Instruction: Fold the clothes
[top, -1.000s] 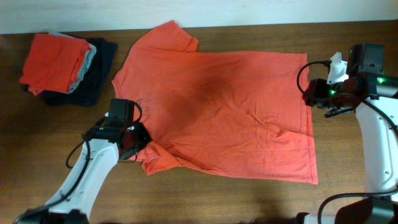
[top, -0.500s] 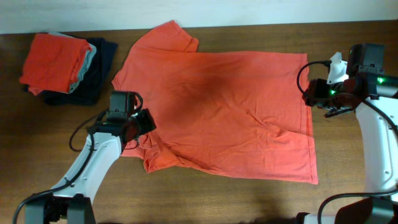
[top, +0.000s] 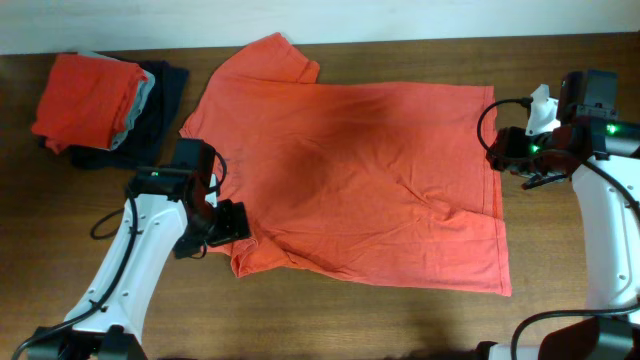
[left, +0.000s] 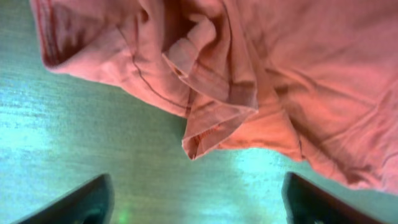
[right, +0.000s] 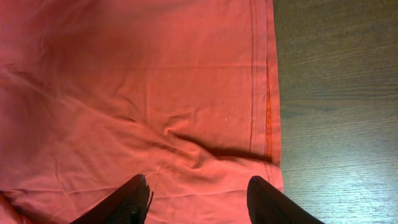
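Observation:
An orange-red T-shirt (top: 350, 170) lies spread flat on the wooden table (top: 560, 60), collar to the left and hem to the right. Its near sleeve (top: 245, 255) is bunched up; in the left wrist view it shows as a crumpled fold (left: 211, 118). My left gripper (top: 228, 222) sits just left of that sleeve, open, its dark fingertips (left: 87, 199) wide apart over bare table with nothing between them (left: 199, 205). My right gripper (top: 500, 155) hovers open over the hem (right: 267, 93), holding nothing (right: 199, 199).
At the back left corner stands a pile: a folded orange-red shirt (top: 85, 100) on a pale grey garment (top: 135, 115) and a dark navy one (top: 160, 110). The table's far edge meets a white wall (top: 400, 20).
My left gripper has opened and let go of the near sleeve, then lifted a little. The sleeve stays bunched. The right arm has not moved.

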